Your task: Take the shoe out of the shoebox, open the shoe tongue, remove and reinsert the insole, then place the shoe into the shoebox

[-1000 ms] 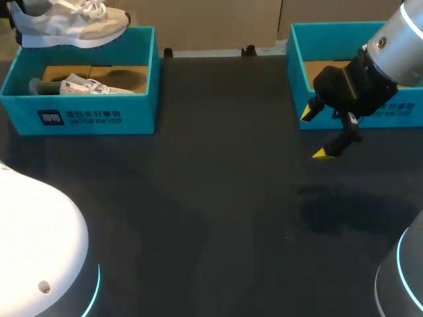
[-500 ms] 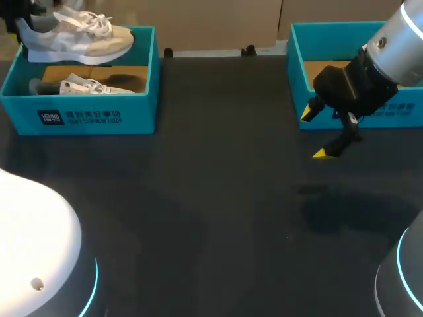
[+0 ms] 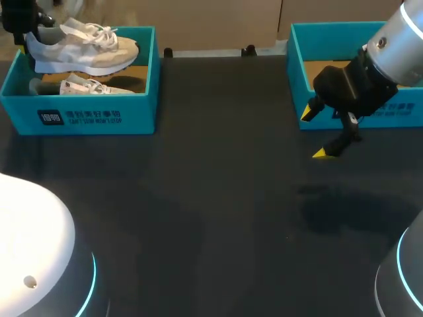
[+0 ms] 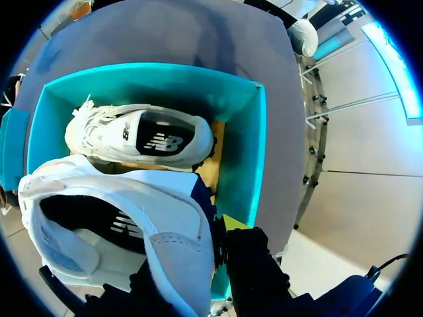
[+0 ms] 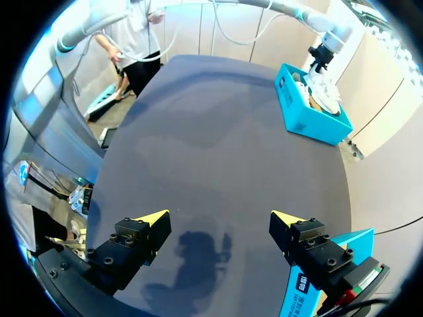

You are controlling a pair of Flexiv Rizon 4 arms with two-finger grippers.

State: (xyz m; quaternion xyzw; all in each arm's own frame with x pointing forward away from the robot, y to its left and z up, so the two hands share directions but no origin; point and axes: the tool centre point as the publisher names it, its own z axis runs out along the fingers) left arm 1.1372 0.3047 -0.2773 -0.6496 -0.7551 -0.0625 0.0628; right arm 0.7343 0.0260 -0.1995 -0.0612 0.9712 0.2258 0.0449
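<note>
Seen from the head view, the left arm (image 3: 33, 244) shows its white base at the near left, while the left gripper (image 3: 16, 20) sits at the far left corner of the table (image 3: 211, 198). It is clamped from both sides on the heel of a white shoe (image 3: 82, 49), and one yellow fingertip (image 4: 232, 221) shows beside the collar in the left wrist view. The right arm (image 3: 400, 39) comes in from the far right, with the right gripper (image 3: 314, 133) angled down well above the table, its yellow-tipped fingers spread wide apart.
</note>
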